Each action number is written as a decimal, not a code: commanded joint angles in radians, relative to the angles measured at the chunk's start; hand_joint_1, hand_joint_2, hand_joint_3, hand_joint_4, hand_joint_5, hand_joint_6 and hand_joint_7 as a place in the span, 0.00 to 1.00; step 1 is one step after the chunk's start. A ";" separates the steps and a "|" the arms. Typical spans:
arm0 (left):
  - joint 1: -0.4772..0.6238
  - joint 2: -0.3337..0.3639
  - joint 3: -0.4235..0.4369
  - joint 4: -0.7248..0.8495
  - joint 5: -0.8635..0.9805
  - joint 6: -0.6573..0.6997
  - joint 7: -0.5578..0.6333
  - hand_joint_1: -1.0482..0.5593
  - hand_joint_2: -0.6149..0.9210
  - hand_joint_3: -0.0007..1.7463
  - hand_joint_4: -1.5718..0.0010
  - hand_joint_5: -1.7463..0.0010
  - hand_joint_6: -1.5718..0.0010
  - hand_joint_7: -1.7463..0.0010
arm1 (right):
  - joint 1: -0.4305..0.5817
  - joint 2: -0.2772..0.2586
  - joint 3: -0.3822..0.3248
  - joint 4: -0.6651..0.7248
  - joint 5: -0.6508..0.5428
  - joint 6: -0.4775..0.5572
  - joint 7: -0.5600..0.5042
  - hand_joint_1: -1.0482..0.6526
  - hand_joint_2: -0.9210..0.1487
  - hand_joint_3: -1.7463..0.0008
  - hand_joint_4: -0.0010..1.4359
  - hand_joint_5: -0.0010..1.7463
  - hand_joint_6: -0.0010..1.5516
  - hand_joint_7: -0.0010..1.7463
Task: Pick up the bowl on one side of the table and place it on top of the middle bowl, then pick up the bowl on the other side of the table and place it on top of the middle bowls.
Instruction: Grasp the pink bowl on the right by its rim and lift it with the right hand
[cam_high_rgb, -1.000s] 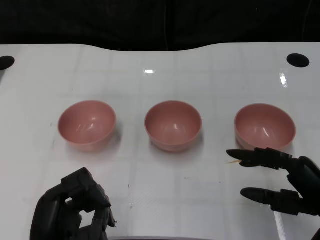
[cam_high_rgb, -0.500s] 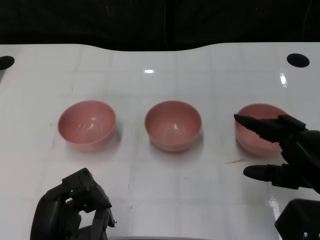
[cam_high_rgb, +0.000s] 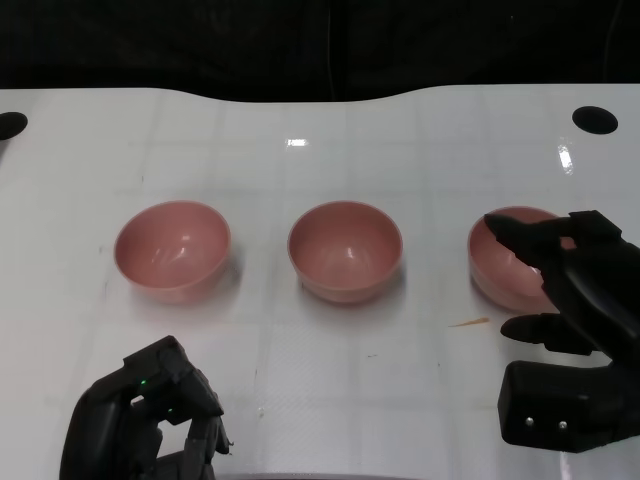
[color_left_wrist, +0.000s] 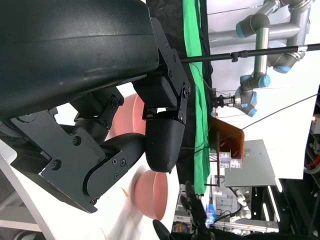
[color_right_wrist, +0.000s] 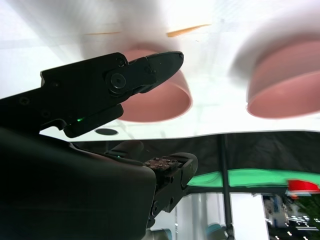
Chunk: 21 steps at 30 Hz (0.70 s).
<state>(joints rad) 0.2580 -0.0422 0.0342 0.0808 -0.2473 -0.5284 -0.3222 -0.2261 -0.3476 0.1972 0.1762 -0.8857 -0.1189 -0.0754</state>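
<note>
A glossy white table (cam_high_rgb: 330, 140) under bright glare meets a black backdrop, with a green curtain (color_left_wrist: 192, 75) beyond.

Bright overhead light glares on the glossy tabletop (cam_high_rgb: 300, 143) toward 12 o'clock; soft shadows; right wrist view slightly blurred.

1. No readable text, label, brand, number or sign anywhere in the three views.
</note>
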 joint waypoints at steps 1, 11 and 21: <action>0.003 0.004 0.003 -0.013 -0.008 0.005 0.006 0.58 0.65 0.80 0.41 0.05 0.43 0.16 | -0.042 -0.026 0.028 0.039 -0.013 0.042 0.015 0.25 0.05 1.00 0.03 0.36 0.16 0.02; 0.003 0.002 0.000 -0.008 -0.013 -0.009 -0.002 0.57 0.66 0.79 0.42 0.04 0.43 0.16 | -0.180 -0.011 0.154 0.278 -0.057 0.080 -0.040 0.30 0.04 1.00 0.12 0.26 0.20 0.01; 0.013 -0.003 -0.003 -0.025 -0.025 -0.001 -0.001 0.58 0.66 0.77 0.41 0.05 0.43 0.18 | -0.342 0.063 0.260 0.631 -0.034 0.061 -0.153 0.43 0.00 0.97 0.47 0.23 0.35 0.03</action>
<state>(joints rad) 0.2624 -0.0467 0.0278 0.0682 -0.2569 -0.5296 -0.3232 -0.5344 -0.2874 0.4514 0.7626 -0.9342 -0.0556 -0.2034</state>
